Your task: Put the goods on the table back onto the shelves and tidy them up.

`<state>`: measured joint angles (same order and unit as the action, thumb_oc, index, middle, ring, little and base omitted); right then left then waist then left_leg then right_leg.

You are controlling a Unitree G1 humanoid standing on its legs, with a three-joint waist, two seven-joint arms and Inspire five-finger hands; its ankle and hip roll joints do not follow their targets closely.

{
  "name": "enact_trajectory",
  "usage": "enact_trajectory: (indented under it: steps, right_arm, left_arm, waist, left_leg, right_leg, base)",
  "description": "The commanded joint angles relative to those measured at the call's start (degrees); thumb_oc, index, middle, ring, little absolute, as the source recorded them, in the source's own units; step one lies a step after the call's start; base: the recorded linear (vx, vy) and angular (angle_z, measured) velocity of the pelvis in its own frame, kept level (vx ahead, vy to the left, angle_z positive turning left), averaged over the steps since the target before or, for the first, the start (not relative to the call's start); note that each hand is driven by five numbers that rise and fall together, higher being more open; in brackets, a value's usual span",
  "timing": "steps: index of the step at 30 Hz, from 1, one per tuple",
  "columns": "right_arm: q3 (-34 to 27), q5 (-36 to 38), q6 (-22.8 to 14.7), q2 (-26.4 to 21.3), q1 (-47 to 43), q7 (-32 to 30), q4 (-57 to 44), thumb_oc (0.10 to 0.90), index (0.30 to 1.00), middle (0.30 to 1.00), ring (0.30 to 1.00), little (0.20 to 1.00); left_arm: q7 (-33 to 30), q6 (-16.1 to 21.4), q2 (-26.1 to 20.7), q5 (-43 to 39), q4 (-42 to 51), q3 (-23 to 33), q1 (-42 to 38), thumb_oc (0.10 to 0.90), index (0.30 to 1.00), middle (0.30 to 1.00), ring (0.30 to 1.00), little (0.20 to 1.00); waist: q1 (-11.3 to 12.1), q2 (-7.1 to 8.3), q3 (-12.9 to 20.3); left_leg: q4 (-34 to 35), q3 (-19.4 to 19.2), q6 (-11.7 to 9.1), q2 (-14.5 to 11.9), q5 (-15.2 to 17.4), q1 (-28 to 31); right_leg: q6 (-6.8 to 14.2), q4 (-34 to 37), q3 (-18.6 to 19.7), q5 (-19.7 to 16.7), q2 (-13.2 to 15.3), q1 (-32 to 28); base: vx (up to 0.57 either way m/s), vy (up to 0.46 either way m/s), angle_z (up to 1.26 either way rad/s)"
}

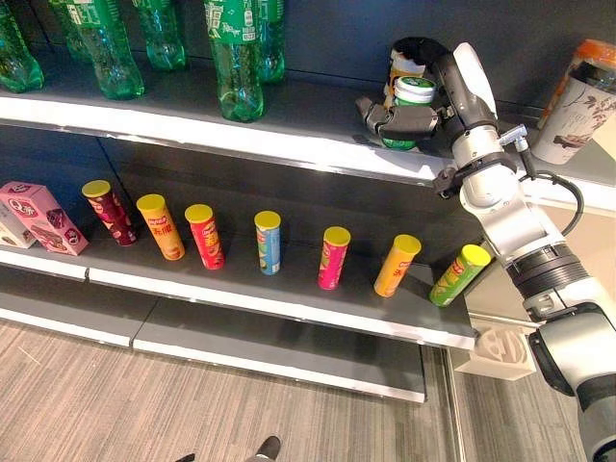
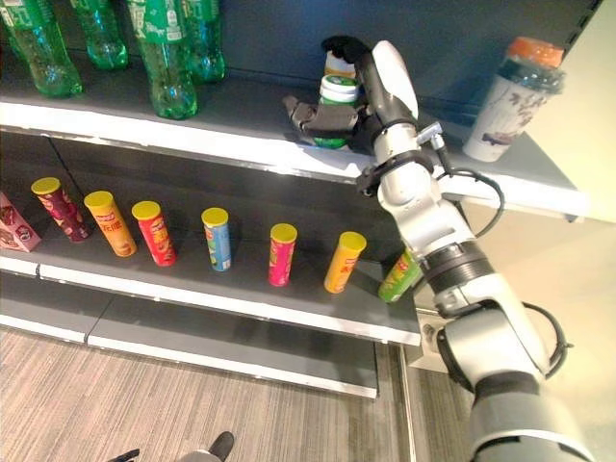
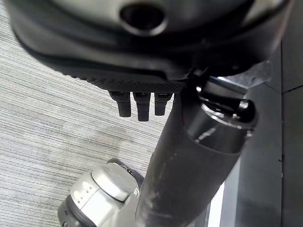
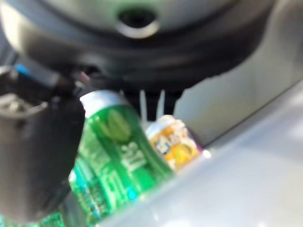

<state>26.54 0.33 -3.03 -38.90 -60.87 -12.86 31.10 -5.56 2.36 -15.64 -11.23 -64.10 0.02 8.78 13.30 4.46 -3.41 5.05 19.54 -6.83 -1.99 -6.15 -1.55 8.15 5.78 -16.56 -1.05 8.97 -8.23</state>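
Note:
A green can with a white lid (image 1: pixel 415 92) stands on the top shelf (image 1: pixel 298 120), near its right end. My right hand (image 1: pixel 423 117) is curled round it: the thumb crosses its front and the fingers arch over its back. In the right wrist view the green can (image 4: pixel 118 151) sits between the thumb (image 4: pixel 38 156) and the fingers. A yellow-orange can (image 4: pixel 173 142) stands right behind it, close to the back wall. My left hand (image 3: pixel 137 106) hangs over the floor, fingers relaxed and holding nothing.
Green bottles (image 1: pixel 236 67) stand along the top shelf's left part, and a cup with an orange lid (image 1: pixel 577 101) stands at its right end. Several chip tubes (image 1: pixel 268 241) and a pink box (image 1: pixel 43 217) line the middle shelf (image 1: pixel 289 294). A shoe (image 1: pixel 268 448) shows on the floor.

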Motion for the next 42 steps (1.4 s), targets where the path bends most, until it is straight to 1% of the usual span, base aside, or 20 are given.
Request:
enact_trajectory:
  steps: [1, 7, 13, 19, 20, 21, 23, 24, 25, 26, 27, 28, 29, 30, 32, 34, 37, 38, 39, 42]
  right_arm:
    - [-0.01, 0.22, -2.43, 0.29, -8.29, -3.75, 1.21, 0.8, 0.9, 0.9, 0.9, 0.9]
    - [-0.31, 0.41, -2.55, 0.13, -8.73, -4.11, 0.78, 0.8, 0.9, 0.9, 0.9, 0.9]
    - [-3.02, -0.07, -3.17, -2.54, -8.71, -6.56, -5.7, 0.8, 0.9, 0.9, 0.9, 0.9]
    - [-13.77, 3.31, -6.41, -6.49, -0.77, -8.71, -22.57, 0.8, 0.9, 0.9, 0.9, 0.9]
    - [-16.12, 5.14, -7.47, -6.52, 1.28, -8.66, -25.4, 0.8, 0.9, 0.9, 0.9, 0.9]
    - [-20.7, 10.38, -10.08, -5.63, 5.68, -7.4, -30.47, 0.8, 0.9, 0.9, 0.9, 0.9]
    - [-24.31, 20.96, -13.98, -2.84, 10.31, -3.47, -35.9, 0.8, 0.9, 0.9, 0.9, 0.9]
    - [-25.17, 25.51, -15.06, -1.58, 12.03, -1.61, -37.6, 0.8, 0.9, 0.9, 0.9, 0.9]
    - [-25.39, 25.7, -15.04, -1.57, 12.27, -1.42, -37.7, 0.8, 0.9, 0.9, 0.9, 0.9]
    - [-26.1, 33.74, -16.52, 0.76, 15.44, 2.26, -40.09, 0.8, 0.9, 0.9, 0.9, 0.9]
    - [-26.28, 33.93, -16.5, 0.76, 15.64, 2.46, -40.15, 0.8, 0.9, 0.9, 0.9, 0.9]
    - [-26.54, 41.65, -17.19, 3.17, 19.84, 6.48, -42.33, 0.8, 0.9, 0.9, 0.9, 0.9]
    - [-26.7, 41.83, -17.17, 3.19, 20.08, 6.68, -42.4, 0.8, 0.9, 0.9, 0.9, 0.9]
    - [-26.28, 49.57, -16.53, 5.92, 24.2, 11.3, -43.79, 0.8, 0.9, 0.9, 0.9, 0.9]
    - [-25.92, 53.02, -16.08, 6.91, 26.74, 13.56, -44.6, 0.8, 0.9, 0.9, 0.9, 0.9]
    - [-24.86, 58.38, -11.99, 5.35, 34.78, 21.26, -48.48, 0.8, 0.9, 0.9, 0.9, 0.9]
    - [-24.77, 59.15, -9.21, 3.24, 40.57, 25.95, -50.15, 0.8, 0.9, 0.9, 0.9, 0.9]
    - [-24.71, 61.58, -6.82, 3.14, 47.47, 30.25, -49.96, 0.8, 0.9, 0.9, 0.9, 0.9]
    - [-24.76, 61.59, -6.8, 3.15, 47.58, 30.27, -50.0, 0.8, 0.9, 0.9, 0.9, 0.9]
    - [-24.4, 60.46, -2.34, 4.57, 60.02, 34.57, -47.97, 0.8, 0.9, 0.9, 0.9, 0.9]
  left_arm:
    - [-1.36, 1.46, -4.25, -0.75, -3.33, -4.06, -1.89, 0.8, 0.9, 0.9, 0.9, 0.9]
    - [-1.37, 1.43, -4.26, -0.89, -3.44, -3.97, -1.99, 0.8, 0.9, 0.9, 0.9, 0.9]
    - [-1.75, 1.27, -4.17, -0.83, -3.64, -3.4, -2.29, 0.8, 0.9, 0.9, 0.9, 0.9]
    - [-2.13, 0.83, -3.43, 0.27, -3.87, -1.93, -2.56, 0.8, 0.9, 0.9, 0.9, 0.9]
    - [-2.13, 0.85, -3.27, 0.45, -3.93, -1.84, -2.52, 0.8, 0.9, 0.9, 0.9, 0.9]
    - [-1.95, 0.69, -2.99, 1.52, -4.26, -1.79, -2.6, 0.8, 0.9, 0.9, 0.9, 0.9]
    - [-1.55, 0.73, -2.53, 2.83, -4.54, -2.2, -2.93, 0.8, 0.9, 0.9, 0.9, 0.9]
    - [-1.2, 0.73, -2.55, 2.78, -4.36, -2.39, -3.24, 0.8, 0.9, 0.9, 0.9, 0.9]
    - [-1.18, 0.73, -2.65, 2.78, -4.36, -2.43, -3.19, 0.8, 0.9, 0.9, 0.9, 0.9]
    - [-0.64, 0.79, -2.25, 2.73, -3.66, -2.6, -3.48, 0.8, 0.9, 0.9, 0.9, 0.9]
    - [-0.63, 0.78, -2.33, 2.73, -3.64, -2.65, -3.41, 0.8, 0.9, 0.9, 0.9, 0.9]
    - [0.03, 0.71, -1.98, 2.85, -2.84, -2.99, -3.72, 0.8, 0.9, 0.9, 0.9, 0.9]
    - [0.04, 0.7, -2.05, 2.86, -2.8, -3.04, -3.62, 0.8, 0.9, 0.9, 0.9, 0.9]
    - [0.66, 0.68, -1.51, 3.3, -2.41, -3.29, -3.59, 0.8, 0.9, 0.9, 0.9, 0.9]
    - [1.03, 0.82, -1.55, 3.45, -1.91, -3.28, -3.55, 0.8, 0.9, 0.9, 0.9, 0.9]
    - [2.76, 1.34, -1.96, 4.56, -0.11, -2.6, -3.33, 0.8, 0.9, 0.9, 0.9, 0.9]
    - [4.32, 2.12, -2.27, 5.49, 0.9, -1.9, -3.1, 0.8, 0.9, 0.9, 0.9, 0.9]
    - [5.47, 2.85, -2.83, 6.89, 1.28, -1.38, -2.74, 0.8, 0.9, 0.9, 0.9, 0.9]
    - [5.47, 2.85, -2.85, 6.89, 1.29, -1.42, -2.69, 0.8, 0.9, 0.9, 0.9, 0.9]
    - [7.01, 3.38, -3.05, 8.18, 1.18, 0.07, -2.02, 0.8, 0.9, 0.9, 0.9, 0.9]
  waist:
    - [0.67, 1.26, 3.99]
    - [0.64, 1.29, 3.99]
    - [-0.15, 1.16, 4.05]
    - [-2.21, 0.82, 4.3]
    - [-2.61, 0.79, 4.37]
    - [-3.49, 0.83, 4.63]
    - [-4.69, 0.93, 5.01]
    - [-5.17, 0.98, 5.09]
    - [-5.1, 1.06, 5.15]
    - [-5.98, 1.09, 5.2]
    - [-5.89, 1.16, 5.27]
    - [-6.96, 1.1, 5.22]
    - [-6.83, 1.16, 5.31]
    - [-7.7, 1.14, 5.28]
    - [-7.98, 1.18, 5.27]
    - [-8.81, 1.27, 5.07]
    - [-9.26, 1.17, 4.9]
    - [-9.75, 1.01, 4.51]
    - [-9.66, 1.02, 4.56]
    - [-10.82, 0.43, 3.92]
  left_leg:
    - [-0.05, -5.21, 2.64, 0.33, 8.12, 2.71]
    - [-0.05, -5.34, 2.7, 0.29, 8.22, 2.78]
    - [-0.05, -5.62, 2.82, 0.23, 8.36, 2.98]
    - [-0.05, -6.55, 3.06, 0.16, 8.77, 3.35]
    - [-0.05, -6.83, 3.11, 0.16, 8.86, 3.44]
    - [-0.05, -7.46, 3.2, 0.06, 9.06, 3.67]
    - [-0.05, -8.46, 3.2, -0.08, 9.33, 4.13]
    - [-0.05, -8.91, 3.18, -0.15, 9.43, 4.33]
    - [-0.05, -8.95, 3.17, -0.17, 9.45, 4.35]
    - [-0.05, -9.69, 3.13, -0.35, 9.58, 4.65]
    - [-0.05, -9.75, 3.13, -0.37, 9.6, 4.67]
    - [-0.05, -10.62, 3.14, -0.45, 9.75, 5.04]
    - [-0.05, -10.71, 3.14, -0.47, 9.78, 5.07]
    - [-0.05, -11.64, 3.16, -0.53, 10.03, 5.53]
    - [-0.05, -12.25, 3.2, -0.65, 10.16, 5.74]
    - [-0.05, -13.68, 3.1, -0.77, 10.21, 6.01]
    - [-0.05, -14.27, 2.97, -0.94, 10.27, 6.06]
    - [-0.05, -14.68, 2.88, -1.02, 10.18, 6.0]
    - [-0.05, -14.72, 2.88, -1.03, 10.2, 6.0]
    - [-0.05, -15.65, 2.63, -1.31, 10.08, 6.0]
  right_leg:
    - [0.97, -0.98, -1.68, -0.47, 3.9, 3.01]
    - [1.03, -0.94, -1.45, -0.48, 3.91, 3.01]
    - [1.05, -1.03, -1.16, -0.52, 3.94, 3.0]
    - [1.23, -0.98, 0.04, -0.69, 3.9, 3.59]
    - [1.28, -0.96, 0.32, -0.76, 3.92, 3.66]
    - [1.28, -0.95, 0.91, -0.76, 3.84, 3.81]
    - [1.32, -0.99, 1.61, -0.73, 3.79, 3.95]
    - [1.31, -1.02, 2.0, -0.71, 3.76, 4.05]
    - [1.3, -1.02, 2.04, -0.7, 3.74, 4.06]
    - [1.24, -1.09, 2.85, -0.73, 3.75, 4.2]
    - [1.23, -1.09, 2.9, -0.73, 3.74, 4.22]
    - [1.2, -1.23, 3.84, -0.83, 3.61, 4.6]
    - [1.2, -1.23, 3.93, -0.84, 3.59, 4.63]
    - [1.2, -1.26, 4.84, -0.94, 3.59, 4.84]
    - [1.23, -1.34, 5.54, -1.03, 3.58, 5.14]
    - [1.41, -1.63, 7.0, -1.39, 3.52, 6.03]
    - [1.56, -1.65, 7.59, -1.46, 3.54, 6.52]
    - [1.62, -1.81, 8.13, -1.48, 3.48, 6.99]
    - [1.62, -1.82, 8.17, -1.47, 3.47, 7.01]
    - [1.7, -2.1, 9.18, -1.61, 3.39, 7.98]
  base:
    - [0.0, 0.0, 0.0]
    - [0.0, 0.0, 0.0]
    - [0.0, 0.0, 0.0]
    - [-0.01, 0.007, -0.03]
    - [-0.02, 0.019, -0.11]
    - [-0.01, 0.015, -0.06]
    - [-0.01, 0.009, -0.13]
    - [-0.01, 0.0, -0.25]
    - [-0.02, 0.002, -0.36]
    - [-0.02, 0.005, -0.33]
    - [-0.04, 0.013, -0.32]
    - [-0.02, 0.008, -0.23]
    - [-0.04, 0.023, -0.25]
    - [-0.01, 0.015, -0.29]
    - [-0.03, 0.018, -0.32]
    - [-0.04, 0.018, -0.23]
    - [-0.02, 0.0, -0.27]
    - [-0.01, -0.004, -0.22]
    - [-0.01, 0.0, -0.16]
    - [-0.01, 0.001, -0.19]
